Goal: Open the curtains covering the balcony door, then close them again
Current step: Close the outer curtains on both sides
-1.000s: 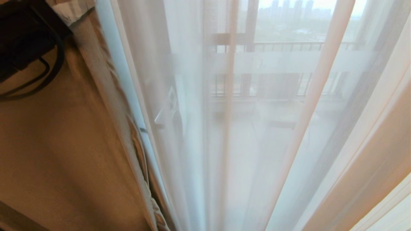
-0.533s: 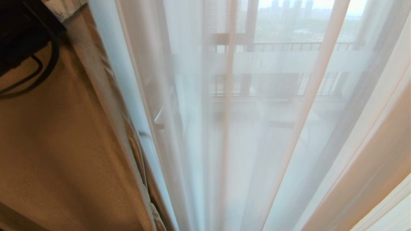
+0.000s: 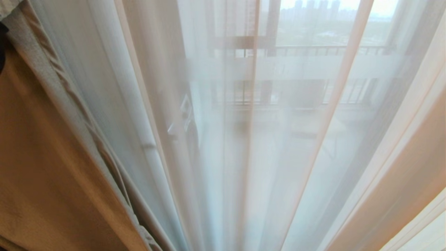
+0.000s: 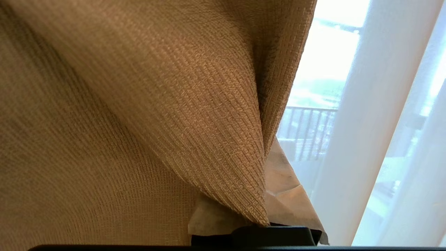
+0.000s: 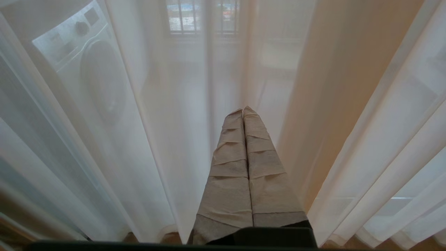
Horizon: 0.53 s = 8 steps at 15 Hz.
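Pinching a fold of the drape (image 4: 156, 115), the left gripper (image 4: 259, 223) had its paper-wrapped jaws shut on the woven tan cloth, which bunched into a cone running down to the fingertips. In the head view that drape (image 3: 41, 167) hung along the left edge, its hemmed border slanting beside the sheers (image 3: 244, 157). The right gripper (image 5: 243, 111) sat low in front of the sheers, its taped fingers (image 5: 230, 167) pressed together, holding nothing, the tips pointing at the thin white folds without visibly touching them.

The sheers spread across nearly the whole head view in long pleats, fanning out toward the top and covering the door (image 3: 271, 42). Through them the door's dark frame showed as faint upright bars, crossed by a pale frosted band (image 3: 296, 68). Beyond it lay a balcony with a black railing (image 3: 313, 50) and hazy tower blocks (image 3: 313, 8) on the skyline. In the right wrist view a white front-loading washer (image 5: 87, 66) showed through the cloth, and light tiles (image 5: 195, 94) covered the balcony floor. Daylight came through the fabric, leaving the pleats at the right edge warm beige.
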{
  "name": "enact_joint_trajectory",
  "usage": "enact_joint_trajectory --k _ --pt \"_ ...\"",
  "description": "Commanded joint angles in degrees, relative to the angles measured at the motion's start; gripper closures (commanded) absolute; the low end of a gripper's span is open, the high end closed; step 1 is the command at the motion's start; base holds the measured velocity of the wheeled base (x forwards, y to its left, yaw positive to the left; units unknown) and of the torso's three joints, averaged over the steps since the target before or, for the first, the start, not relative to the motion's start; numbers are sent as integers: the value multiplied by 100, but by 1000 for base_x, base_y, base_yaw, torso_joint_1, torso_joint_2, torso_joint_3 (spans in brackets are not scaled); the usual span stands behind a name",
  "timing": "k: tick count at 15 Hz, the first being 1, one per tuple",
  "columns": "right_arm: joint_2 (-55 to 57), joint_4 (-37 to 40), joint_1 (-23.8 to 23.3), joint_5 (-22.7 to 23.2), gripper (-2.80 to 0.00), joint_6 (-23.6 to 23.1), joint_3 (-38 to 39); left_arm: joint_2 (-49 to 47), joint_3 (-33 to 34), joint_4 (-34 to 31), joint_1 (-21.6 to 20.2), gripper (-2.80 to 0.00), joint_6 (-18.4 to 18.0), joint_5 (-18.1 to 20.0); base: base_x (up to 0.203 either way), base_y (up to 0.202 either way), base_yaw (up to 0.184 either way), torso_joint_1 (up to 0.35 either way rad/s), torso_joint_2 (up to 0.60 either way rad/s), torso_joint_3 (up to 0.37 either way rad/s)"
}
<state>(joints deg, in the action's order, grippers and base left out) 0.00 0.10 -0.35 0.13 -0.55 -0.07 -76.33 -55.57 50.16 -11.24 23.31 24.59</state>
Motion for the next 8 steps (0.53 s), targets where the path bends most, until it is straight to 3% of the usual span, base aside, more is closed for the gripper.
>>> enact_joint_trajectory --k 1,8 --pt "9 -1 0 -2 0 -7 2 206 160 29 -157 0 16 -7 0 0 0 0 0 0" --pt "9 -1 0 1 0 -6 5 156 160 28 -317 0 16 37 0 0 0 0 0 0"
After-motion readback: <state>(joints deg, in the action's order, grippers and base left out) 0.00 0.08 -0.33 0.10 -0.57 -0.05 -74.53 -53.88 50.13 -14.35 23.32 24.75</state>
